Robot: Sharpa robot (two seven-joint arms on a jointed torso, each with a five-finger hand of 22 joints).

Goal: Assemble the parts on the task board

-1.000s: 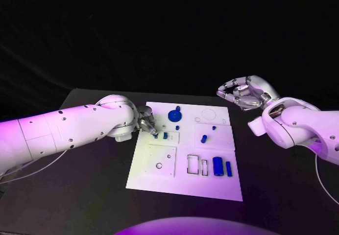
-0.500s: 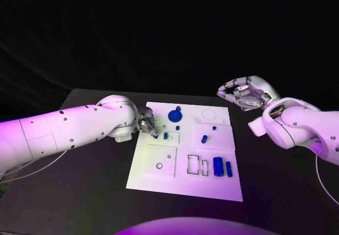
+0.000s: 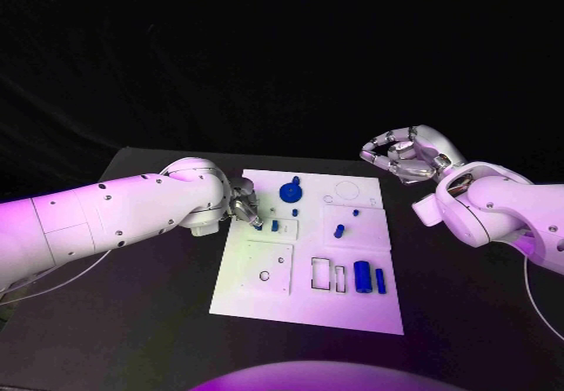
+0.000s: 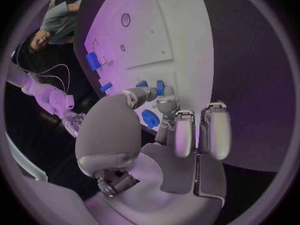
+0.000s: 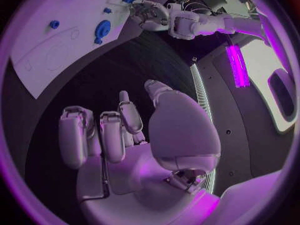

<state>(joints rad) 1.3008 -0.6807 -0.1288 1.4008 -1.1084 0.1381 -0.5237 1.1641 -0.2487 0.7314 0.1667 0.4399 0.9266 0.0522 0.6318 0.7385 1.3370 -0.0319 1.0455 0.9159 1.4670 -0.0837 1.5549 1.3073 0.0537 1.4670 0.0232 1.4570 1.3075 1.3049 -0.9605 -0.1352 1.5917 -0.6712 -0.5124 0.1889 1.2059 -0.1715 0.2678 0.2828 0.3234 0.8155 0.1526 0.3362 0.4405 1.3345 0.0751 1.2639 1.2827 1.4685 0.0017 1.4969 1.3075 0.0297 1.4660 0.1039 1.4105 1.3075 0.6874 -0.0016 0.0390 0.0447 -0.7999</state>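
Observation:
The white task board [image 3: 308,301] lies in the middle of the black table. My left hand [image 3: 244,205] is at the board's left edge, fingertips down beside two small blue parts [image 3: 274,226]. In the left wrist view the left hand [image 4: 156,130] has the tips of thumb and a finger at one of those two parts [image 4: 159,87]. A blue disc [image 3: 290,192] lies near the board's far edge, and a blue cylinder [image 3: 363,276] lies at its near right. My right hand [image 3: 406,155] hangs raised beyond the board's far right corner, fingers curled in on nothing.
A small blue part [image 3: 338,230] sits mid-board, and a slim blue bar [image 3: 380,279] lies next to the cylinder. A raised square plate [image 3: 270,265] with holes occupies the near left of the board. The right wrist view shows the board [image 5: 44,50] and my left hand [image 5: 150,15].

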